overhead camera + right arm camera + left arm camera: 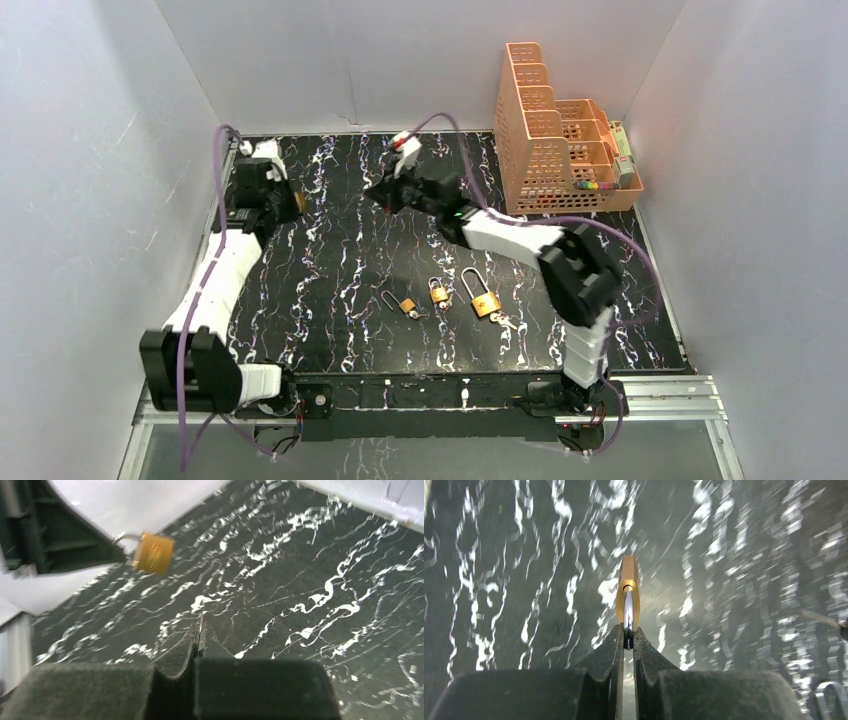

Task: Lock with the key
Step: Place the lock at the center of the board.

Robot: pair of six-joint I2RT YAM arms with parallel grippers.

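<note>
"How far?"

"Left fingers grasp the small brass padlock above the black marbled counter; right fingers clench a thin metal sliver — probably the key. Insertion remains."

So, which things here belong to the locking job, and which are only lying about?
In the job: held padlock, left gripper clamping its shackle, right gripper, the thin key (probably) pinched in it.
Lying about: small padlock, middle padlock, long-shackle padlock, orange rack.
</note>
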